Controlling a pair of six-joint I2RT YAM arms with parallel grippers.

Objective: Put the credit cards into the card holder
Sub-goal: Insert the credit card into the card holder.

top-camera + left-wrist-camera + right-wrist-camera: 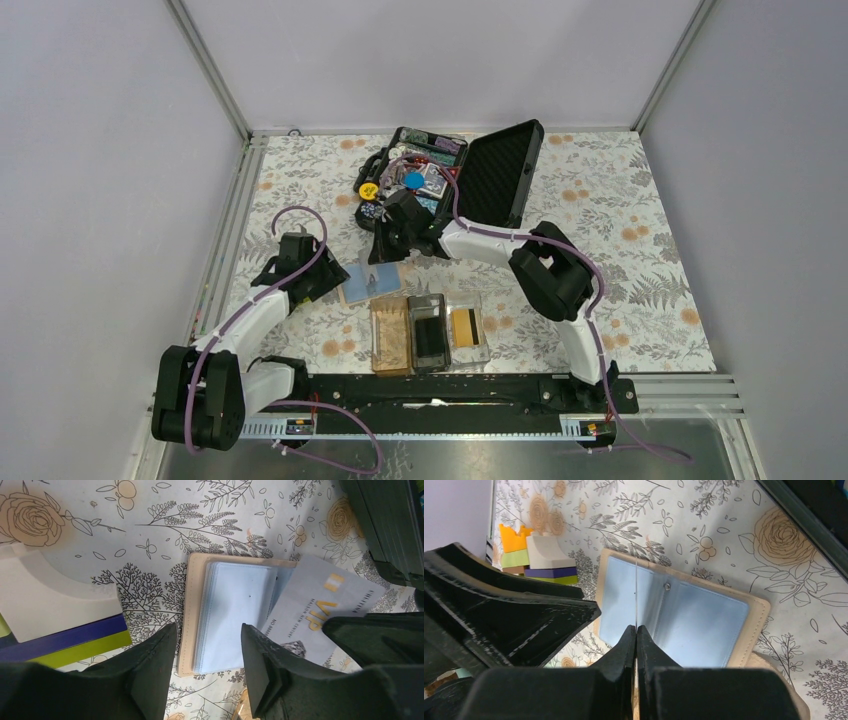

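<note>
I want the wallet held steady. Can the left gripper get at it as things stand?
Probably yes: the left gripper hangs right over the wallet's near end, jaws apart, with nothing between. The VIP card in the right gripper lies off to one side.

On its own camera the right gripper (636, 630) shows me the VIP card (636, 590) only as a thin line. From above, the little things in the case (505, 175) are too small to name.

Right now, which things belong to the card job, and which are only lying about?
Job:
- VIP card in right gripper
- gold card in tray
- wallet below left gripper

Lying about:
- chip case
- toy blocks
</note>
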